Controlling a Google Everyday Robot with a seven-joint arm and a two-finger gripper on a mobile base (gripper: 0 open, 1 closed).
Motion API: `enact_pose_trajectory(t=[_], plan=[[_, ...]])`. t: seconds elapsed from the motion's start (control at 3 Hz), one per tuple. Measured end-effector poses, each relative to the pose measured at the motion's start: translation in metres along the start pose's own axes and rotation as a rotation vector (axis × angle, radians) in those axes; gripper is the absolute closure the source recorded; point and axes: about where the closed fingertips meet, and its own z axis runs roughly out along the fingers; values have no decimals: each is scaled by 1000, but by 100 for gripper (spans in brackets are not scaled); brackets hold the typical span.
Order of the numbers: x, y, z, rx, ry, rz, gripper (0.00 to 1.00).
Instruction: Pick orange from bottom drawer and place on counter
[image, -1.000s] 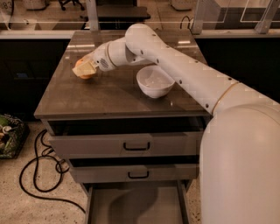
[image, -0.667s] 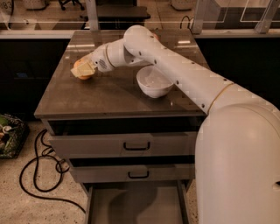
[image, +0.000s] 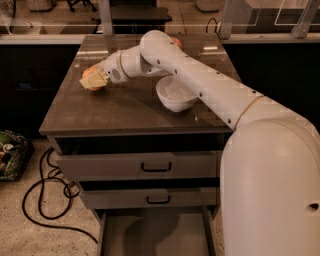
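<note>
Hand (image: 93, 80) at one orange (image: 89, 73), on counter (image: 125, 109)

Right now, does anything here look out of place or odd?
Nothing is spilled or broken. The only odd bit: the bottom drawer stands pulled out with a bare floor, while the gripper sits at the orange on the left of the counter.

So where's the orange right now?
In the camera view, the orange is at the left side of the counter, mostly covered by the robot's hand, left of the white bowl.
</note>
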Motion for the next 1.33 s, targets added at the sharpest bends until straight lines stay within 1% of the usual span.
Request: enact_pose_trajectory(t=[1.0, 1.33], plan=[[-2, 0, 0, -1, 0, 0, 12], [-1, 2, 2, -5, 1, 0, 0]])
